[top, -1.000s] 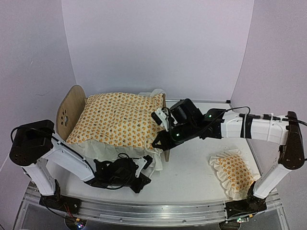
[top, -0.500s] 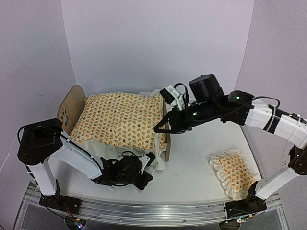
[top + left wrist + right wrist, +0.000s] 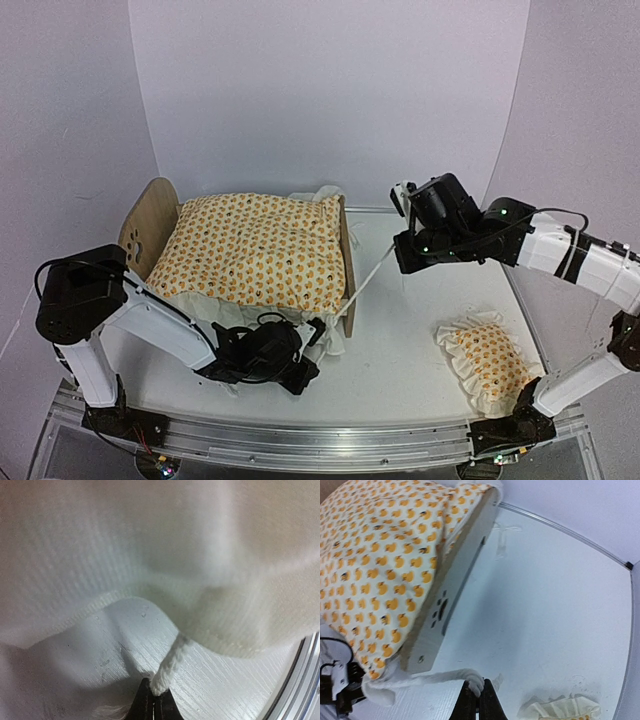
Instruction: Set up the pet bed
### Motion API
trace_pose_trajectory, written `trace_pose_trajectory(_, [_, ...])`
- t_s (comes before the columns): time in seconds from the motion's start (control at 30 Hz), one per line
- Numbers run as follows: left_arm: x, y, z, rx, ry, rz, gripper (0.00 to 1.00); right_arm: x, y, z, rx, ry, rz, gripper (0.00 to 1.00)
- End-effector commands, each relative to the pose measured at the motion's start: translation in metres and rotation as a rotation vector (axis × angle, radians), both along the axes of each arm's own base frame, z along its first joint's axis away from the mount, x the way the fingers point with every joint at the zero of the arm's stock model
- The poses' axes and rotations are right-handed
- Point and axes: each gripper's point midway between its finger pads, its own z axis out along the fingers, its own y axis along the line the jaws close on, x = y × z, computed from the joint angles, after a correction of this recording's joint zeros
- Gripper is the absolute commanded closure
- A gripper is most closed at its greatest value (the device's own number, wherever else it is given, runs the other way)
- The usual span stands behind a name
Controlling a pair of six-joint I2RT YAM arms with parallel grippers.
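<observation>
Holding white twisted cord [image 3: 372, 278] taut: right claw [image 3: 402, 252] clamped, centre-right.
Left claw [image 3: 154, 704], lower centre, grips second cord [image 3: 168, 667] beneath light-wood pet bed [image 3: 148, 225]'s orange-patterned quilt [image 3: 250, 250].

Overhead looks down from behind, left wrist close-up, right wrist shares pet bed [image 3: 146, 226]

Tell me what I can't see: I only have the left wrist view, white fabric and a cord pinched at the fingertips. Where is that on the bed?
Observer: The left gripper, shut on its cord, sits low at the near side of the pet bed, by the quilt's hanging white ruffle.
Operator: What is the right arm doing?
Observer: The right gripper is shut on a second white cord, stretched from the bed's near right corner.
Operator: And the pillow?
Observer: The pillow lies on the table, right of the bed, apart from it.
</observation>
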Motion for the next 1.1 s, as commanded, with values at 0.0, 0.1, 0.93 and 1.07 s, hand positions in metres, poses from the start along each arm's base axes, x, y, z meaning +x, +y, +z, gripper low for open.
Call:
trace_pose_trajectory(0.0, [-0.009,0.021,-0.024,0.158,0.084,0.02,1.0,0.05,0.002,0.055,0.092,-0.228,-0.034,1.0])
trace_pose_trajectory(0.1, [-0.02,0.029,-0.03,0.172,0.116,0.032,1.0,0.08,0.002,0.075,0.115,-0.274,-0.06,1.0])
trace_pose_trajectory(0.93, [-0.063,0.078,-0.069,0.348,0.161,0.031,1.0,0.103,0.044,0.106,0.447,-0.213,0.274,1.0])
trace_pose_trajectory(1.07, [-0.068,0.059,-0.067,0.349,0.174,-0.043,1.0,0.05,0.027,0.074,0.465,-0.064,0.268,1.0])
